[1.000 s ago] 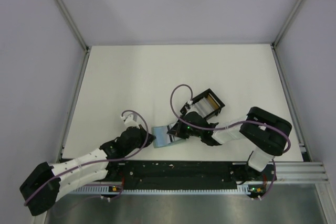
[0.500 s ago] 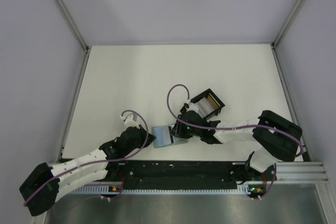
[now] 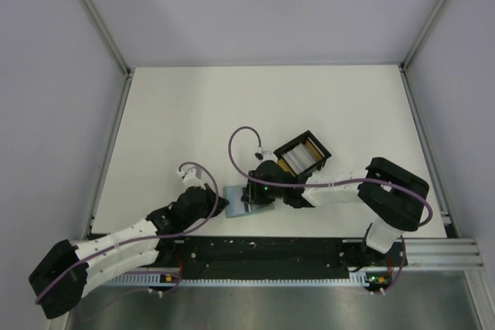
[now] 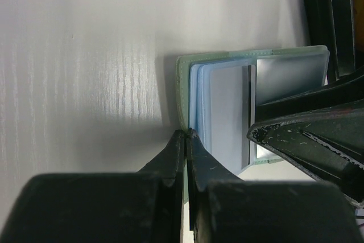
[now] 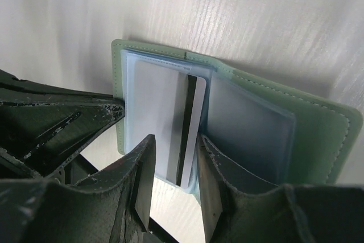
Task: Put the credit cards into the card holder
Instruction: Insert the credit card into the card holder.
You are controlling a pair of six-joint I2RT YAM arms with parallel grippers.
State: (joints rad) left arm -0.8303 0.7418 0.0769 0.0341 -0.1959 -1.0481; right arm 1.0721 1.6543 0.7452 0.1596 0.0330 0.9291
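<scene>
I'm holding the left claw (image 4: pixel 185 140) clamped on the edge of the card holder (image 5: pixel 318 123) — right claw (image 5: pixel 175 143) is hovering, fingers apart, over the striped card (image 5: pixel 190 112) lying inside it.

No readable text, labels, or numbers

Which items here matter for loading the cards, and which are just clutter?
Job in hand:
- card holder, lying open
- striped card, on its blue inside
- spare cards, white and yellow-orange

Lying about:
- black box that the spare cards sit in
- table
</scene>
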